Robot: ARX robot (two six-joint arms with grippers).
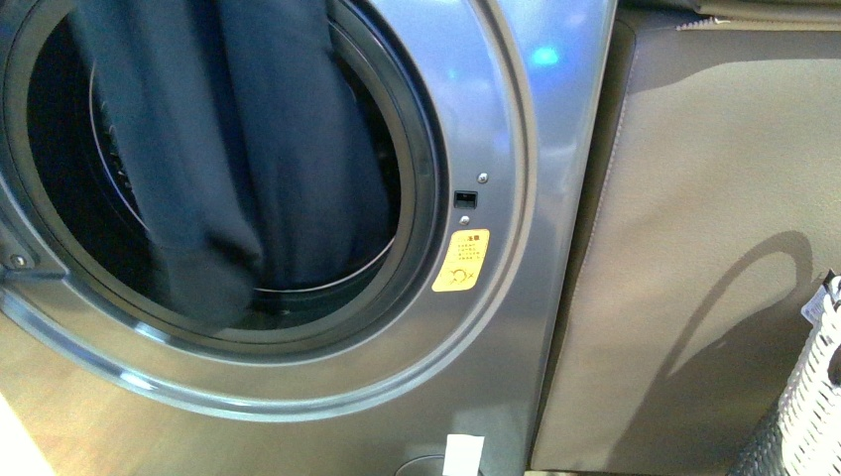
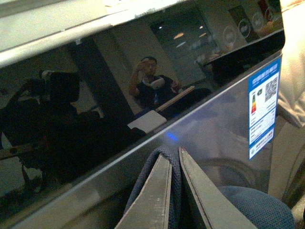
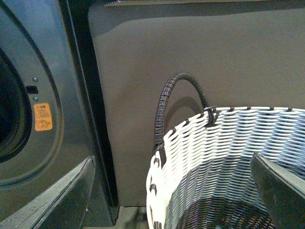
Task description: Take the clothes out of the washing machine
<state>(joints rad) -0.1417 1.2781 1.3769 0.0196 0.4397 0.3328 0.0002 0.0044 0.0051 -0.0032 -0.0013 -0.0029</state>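
Note:
Dark slate-blue clothes (image 1: 248,149) hang in a long fold from above the picture down across the open porthole of the grey washing machine (image 1: 516,149). Their lower end droops over the black door seal, with the steel drum dark behind. In the left wrist view my left gripper (image 2: 174,155) is shut on a ribbed blue fold of the clothes (image 2: 177,181), held up in front of the machine's glossy top panel. My right gripper (image 3: 174,191) stands open with nothing between its fingers, above the woven basket (image 3: 224,138). Neither gripper shows in the front view.
A yellow-orange warning sticker (image 1: 461,260) sits right of the porthole. A beige cushioned panel (image 1: 714,248) stands right of the machine. The white woven basket (image 1: 815,397) with a dark handle (image 3: 176,95) stands at the lower right. An energy label (image 2: 263,107) is on the machine's front.

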